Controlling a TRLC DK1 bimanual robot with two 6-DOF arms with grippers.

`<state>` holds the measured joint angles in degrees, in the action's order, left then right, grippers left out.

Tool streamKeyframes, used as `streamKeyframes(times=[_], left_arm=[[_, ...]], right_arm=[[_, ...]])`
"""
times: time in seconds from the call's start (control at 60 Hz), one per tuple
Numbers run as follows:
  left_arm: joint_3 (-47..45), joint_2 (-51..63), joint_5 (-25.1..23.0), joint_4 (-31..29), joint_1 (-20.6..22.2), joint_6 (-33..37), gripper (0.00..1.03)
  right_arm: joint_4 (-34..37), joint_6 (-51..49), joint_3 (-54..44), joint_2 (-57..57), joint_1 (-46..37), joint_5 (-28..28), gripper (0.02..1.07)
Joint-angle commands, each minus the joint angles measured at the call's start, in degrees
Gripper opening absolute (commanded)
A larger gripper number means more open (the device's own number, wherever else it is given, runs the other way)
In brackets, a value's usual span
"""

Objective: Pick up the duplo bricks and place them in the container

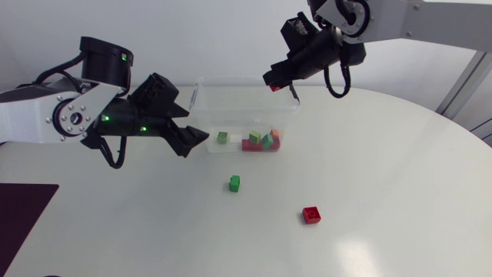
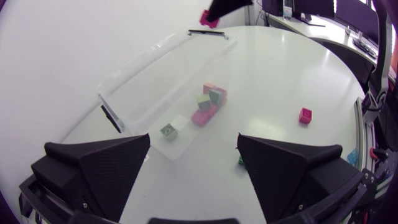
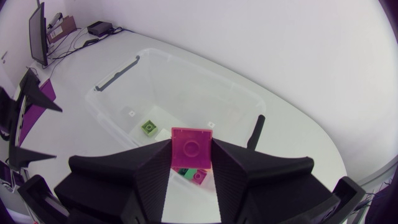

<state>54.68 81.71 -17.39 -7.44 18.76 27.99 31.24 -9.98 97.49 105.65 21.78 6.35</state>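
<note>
A pink duplo brick is clamped between the fingers of the right gripper, which hangs above the far end of the clear container. Several green and red bricks lie inside the container. Out on the white table, a green brick and a red brick lie loose, while the left gripper hovers spread and empty beside the container's near end.
</note>
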Motion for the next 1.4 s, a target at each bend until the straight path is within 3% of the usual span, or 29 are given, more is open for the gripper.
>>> streamKeyframes(times=[0.0,0.033,0.133,0.183,0.333,0.467,0.767,0.933,1.05,1.183,1.35,1.367,1.383], left_arm=[[-2.03,0.47,-0.81,-0.56,1.01,4.36,0.98],[-1.94,0.99,-0.81,-0.73,1.36,4.80,0.98],[-1.94,4.60,-0.81,-0.47,3.03,8.40,0.98],[-1.59,6.88,-0.81,-0.47,3.91,10.33,0.98],[0.43,13.56,-0.81,0.41,6.64,17.28,0.98],[3.68,18.83,-0.37,0.06,7.95,23.69,0.98],[15.73,27.98,2.09,-11.45,10.33,33.36,0.96],[17.48,31.14,3.76,-13.65,12.09,37.58,0.96],[20.91,34.13,4.20,-19.19,12.35,39.86,0.90],[22.05,35.80,4.64,-19.98,12.70,40.39,0.86],[24.60,37.64,4.64,-21.47,13.49,38.98,0.50],[24.95,37.91,4.64,-22.00,13.58,38.72,0.34],[25.04,37.91,4.56,-22.09,13.58,38.63,0.27]], right_arm=[[-0.31,1.72,4.02,3.69,0.81,0.33,0.36],[-0.66,1.89,5.08,4.75,0.90,0.24,0.40],[-0.75,1.89,9.73,9.93,1.07,-0.20,0.88],[-0.75,1.45,10.88,11.16,1.07,-0.37,1.03],[-0.66,-0.22,6.83,6.68,0.72,0.07,1.03],[-1.98,-5.14,-6.17,-5.36,-0.34,2.00,1.03],[-1.98,-14.19,-29.47,-23.91,-3.50,7.19,1.03],[-1.98,-16.57,-36.41,-27.16,-5.87,8.59,1.03],[-2.33,-17.97,-41.68,-28.74,-7.10,8.94,1.03],[-3.91,-18.15,-45.73,-29.09,-7.37,9.21,1.03],[-5.32,-12.08,-50.74,-27.42,-6.22,6.83,1.02],[-5.40,-11.38,-51.09,-27.42,-5.87,6.22,1.02],[-5.49,-10.94,-51.26,-27.42,-5.70,5.87,1.02]])
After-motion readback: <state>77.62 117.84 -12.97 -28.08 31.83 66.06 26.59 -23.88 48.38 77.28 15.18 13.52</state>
